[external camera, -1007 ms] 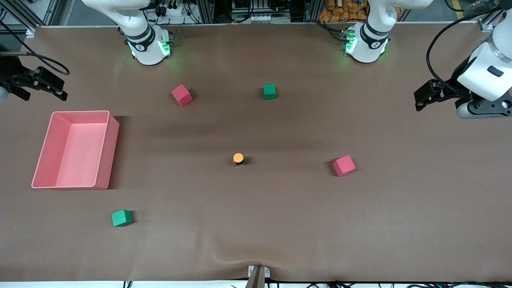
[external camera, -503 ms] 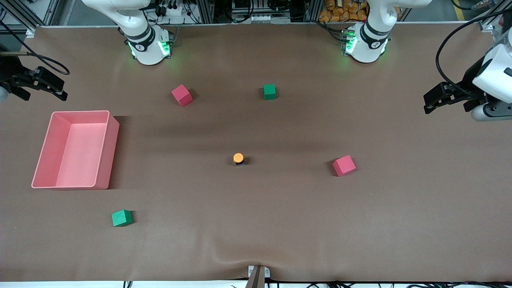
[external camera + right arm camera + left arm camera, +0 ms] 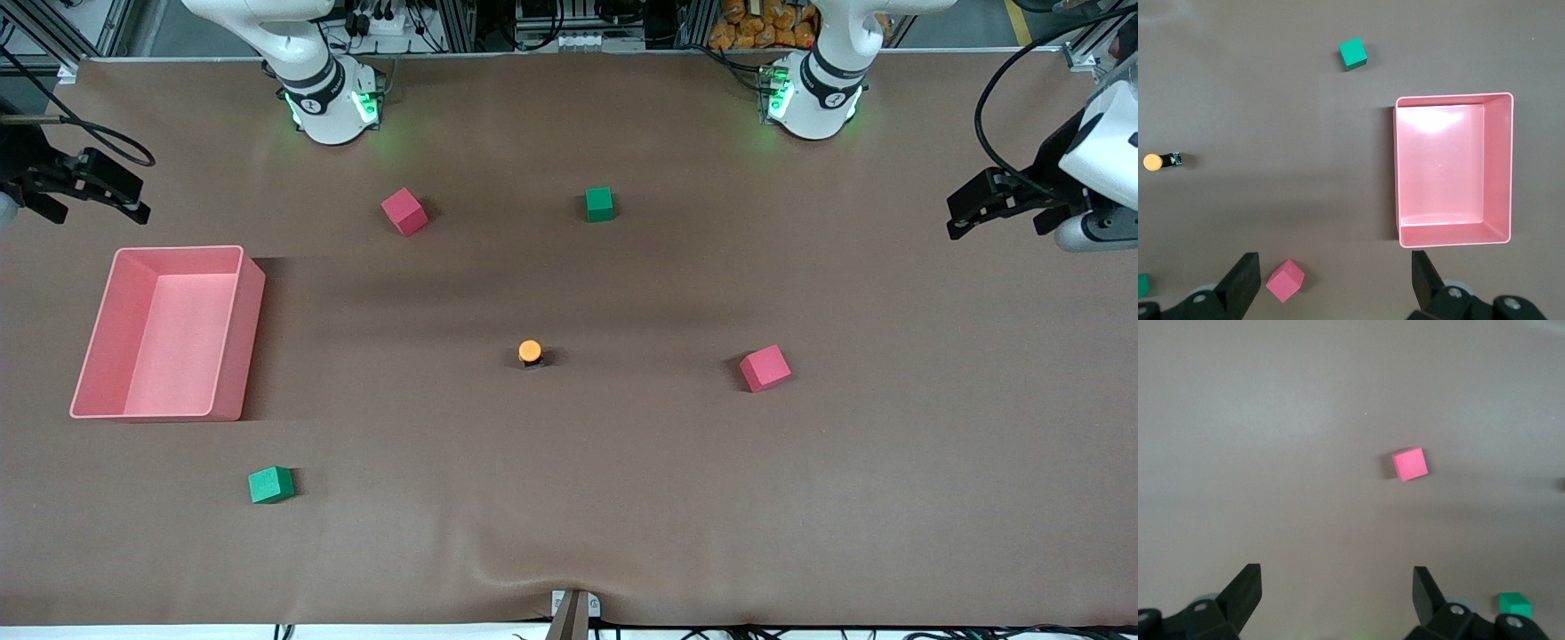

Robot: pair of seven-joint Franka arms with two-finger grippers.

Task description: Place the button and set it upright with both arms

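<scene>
Brown cloth covers the table (image 3: 889, 489), and going across it from the right arm's end I see my right gripper (image 3: 133, 206) hanging spread and empty over the cloth's edge just beside the pink tray (image 3: 227, 409), with a green block (image 3: 270, 484) nearer the front camera than the tray. At mid-table the button (image 3: 531, 353) stands upright, orange cap up, touched by nothing. Past the red block (image 3: 765, 368), my left gripper (image 3: 958, 218) hangs over the left arm's end, fingers (image 3: 1245, 590) wide apart, holding nothing.

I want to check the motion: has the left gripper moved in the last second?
Yes. The left gripper, open, has drawn away from the nearby red cube, toward the left arm's end of the table and the bases' edge.
</scene>
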